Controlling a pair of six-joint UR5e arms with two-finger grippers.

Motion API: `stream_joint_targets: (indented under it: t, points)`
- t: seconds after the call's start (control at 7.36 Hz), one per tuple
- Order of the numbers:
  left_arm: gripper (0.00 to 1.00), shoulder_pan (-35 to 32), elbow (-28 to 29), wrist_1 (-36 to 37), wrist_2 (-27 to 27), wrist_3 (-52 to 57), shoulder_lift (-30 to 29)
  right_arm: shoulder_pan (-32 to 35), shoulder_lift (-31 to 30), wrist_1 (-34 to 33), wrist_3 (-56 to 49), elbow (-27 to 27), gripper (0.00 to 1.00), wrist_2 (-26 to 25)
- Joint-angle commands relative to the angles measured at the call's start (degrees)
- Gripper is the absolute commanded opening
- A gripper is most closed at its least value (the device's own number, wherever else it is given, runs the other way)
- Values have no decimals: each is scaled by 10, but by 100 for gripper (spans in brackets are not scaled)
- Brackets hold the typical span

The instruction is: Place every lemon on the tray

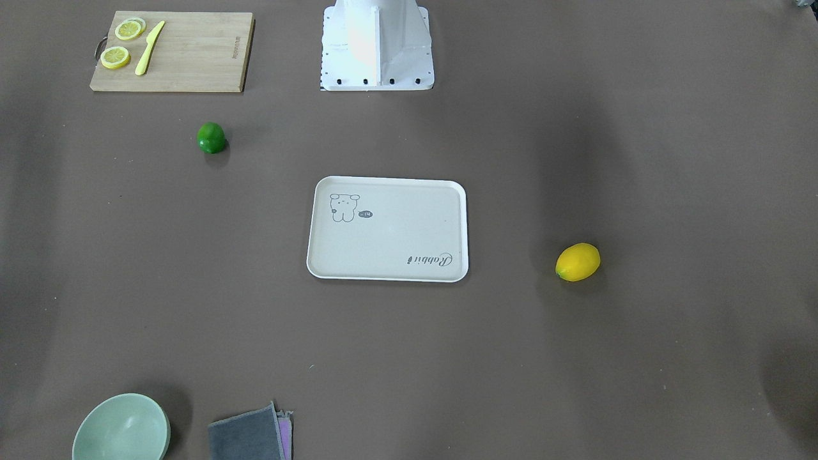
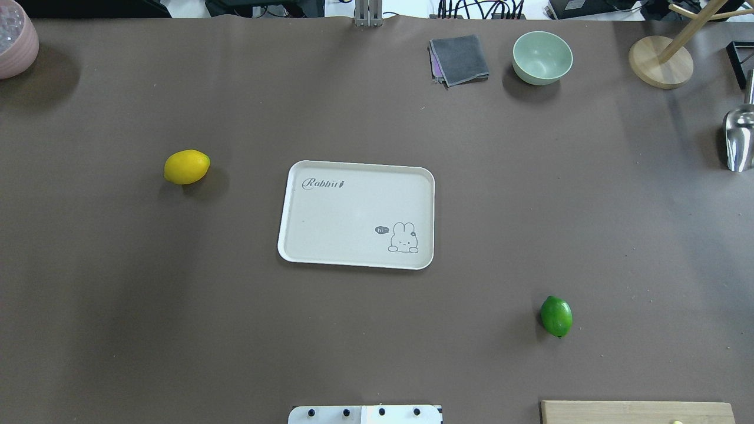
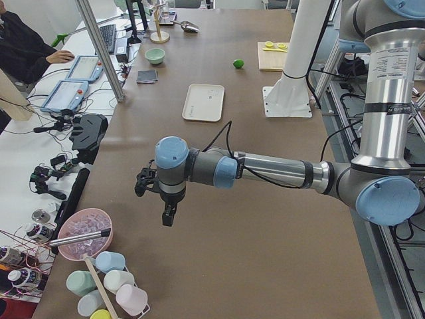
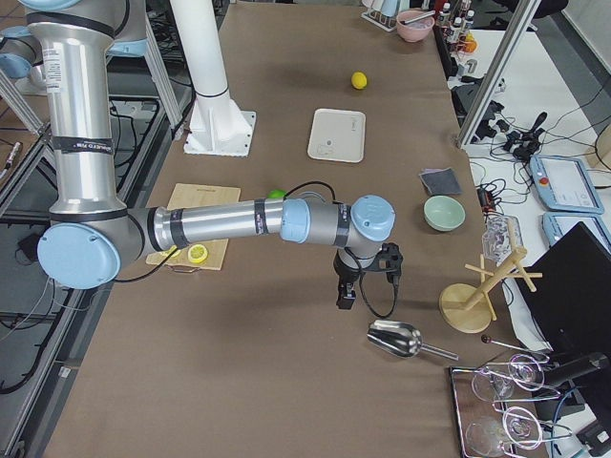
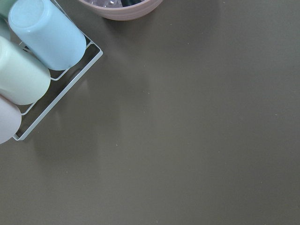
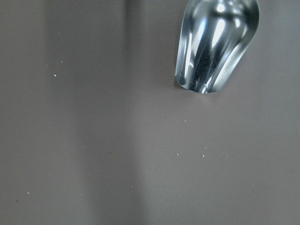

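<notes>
The yellow lemon (image 1: 578, 262) lies on the brown table on my left side, apart from the tray; it also shows in the overhead view (image 2: 187, 166). The green lemon (image 1: 211, 138) lies on my right side, nearer my base (image 2: 556, 316). The cream tray (image 1: 387, 255) with the drawing and "Rabbit" script sits bare in the middle (image 2: 353, 206). My left gripper (image 3: 169, 216) hangs over the table's left end, far from the lemons. My right gripper (image 4: 344, 298) hangs over the right end. I cannot tell whether either is open or shut.
A bamboo cutting board (image 1: 192, 51) carries lemon slices (image 1: 129, 29) and a yellow knife (image 1: 149, 48). A green bowl (image 2: 542, 57), grey cloth (image 2: 459, 59), wooden stand (image 2: 660, 62) and metal scoop (image 6: 215, 42) stand at far right. A pink bowl (image 2: 15, 38) and cup rack (image 5: 37, 56) stand at left.
</notes>
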Motion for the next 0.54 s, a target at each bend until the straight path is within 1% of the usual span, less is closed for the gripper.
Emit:
stream_joint_targets:
  t: [0.0, 0.14, 0.27, 0.41]
  points:
    - [98, 2, -1, -5, 0, 0, -3, -15, 13, 7, -1, 6, 100, -2]
    - [98, 3, 0, -10, -1, 1, -3, -14, 6, 32, 0, 14, 100, -3]
    - [98, 3, -4, -54, 1, -5, -3, -14, 6, 35, 0, 17, 100, -3]
    - [98, 3, 37, -102, 1, -9, -37, -14, 6, 40, -1, 39, 100, 0]
